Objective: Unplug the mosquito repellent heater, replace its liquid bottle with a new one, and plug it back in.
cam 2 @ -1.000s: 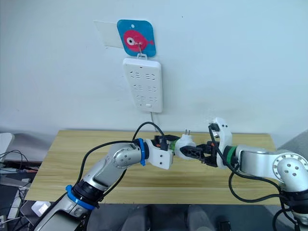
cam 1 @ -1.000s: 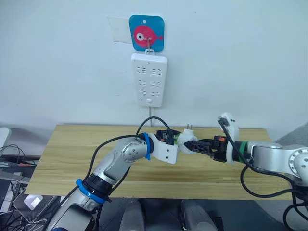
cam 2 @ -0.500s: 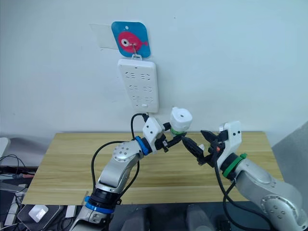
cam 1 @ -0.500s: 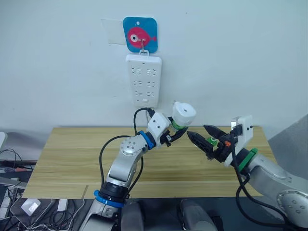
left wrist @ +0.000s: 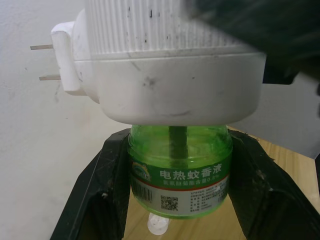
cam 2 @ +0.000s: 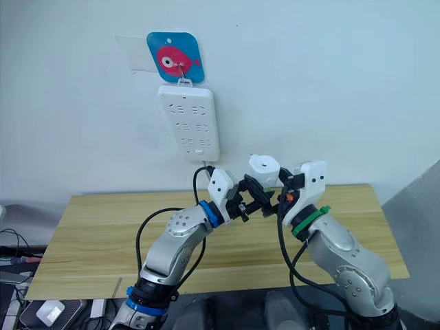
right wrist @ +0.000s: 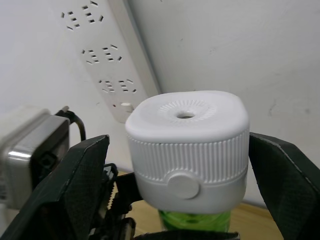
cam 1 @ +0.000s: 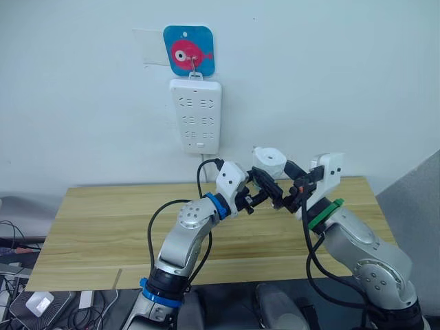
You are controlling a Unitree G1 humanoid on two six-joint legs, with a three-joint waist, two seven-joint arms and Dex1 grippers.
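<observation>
The mosquito repellent heater (cam 1: 268, 161) is a white rounded unit with a round vent hole on top, held in the air above the table. Its two prongs (left wrist: 44, 62) stick out bare into the air. A green liquid bottle (left wrist: 179, 170) hangs from its underside. My left gripper (left wrist: 180, 137) is shut on that bottle, one black finger on each side. My right gripper (right wrist: 178, 136) is open, and its fingers (right wrist: 75, 190) flank the heater's ribbed white body, with a small gap on one side.
A tall white power strip (cam 1: 195, 115) hangs on the wall from a blue hook plate with a pink fish (cam 1: 188, 49), up and to the left of the heater. Below lies the wooden table (cam 1: 103, 227). A black cable loops over my left arm.
My right gripper has come in from the right and now straddles the heater. The left gripper still holds the bottle, a little higher. The camera has shifted too.
</observation>
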